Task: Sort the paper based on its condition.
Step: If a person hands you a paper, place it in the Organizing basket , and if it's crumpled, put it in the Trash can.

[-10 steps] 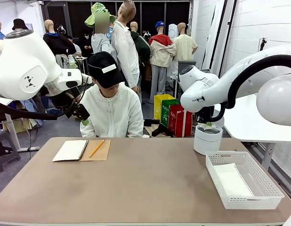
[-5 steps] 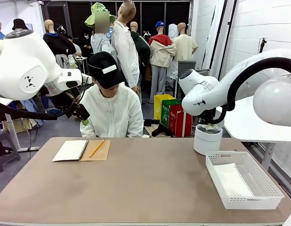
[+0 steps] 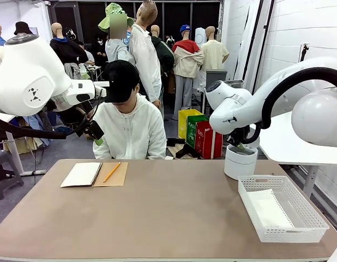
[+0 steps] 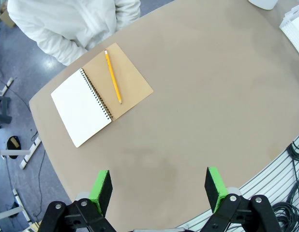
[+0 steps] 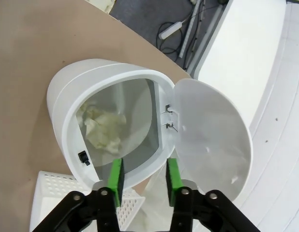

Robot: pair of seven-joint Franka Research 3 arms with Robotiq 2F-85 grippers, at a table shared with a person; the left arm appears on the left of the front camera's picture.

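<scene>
Right gripper (image 5: 142,177) just let go: crumpled white paper (image 5: 102,128) now inside the round white plastic bin (image 5: 67,104), fingers parted; left gripper (image 4: 156,188) spread wide.

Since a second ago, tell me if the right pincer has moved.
Yes. In the front view the right pincer has dropped slightly toward the white bin, and its arm has shifted a little left against the white mesh basket.

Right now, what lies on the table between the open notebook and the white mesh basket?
Nothing: in the front view the brown tabletop is bare between the notebook, with its pencil, and the basket. A flat paper sheet lies inside the basket.
</scene>
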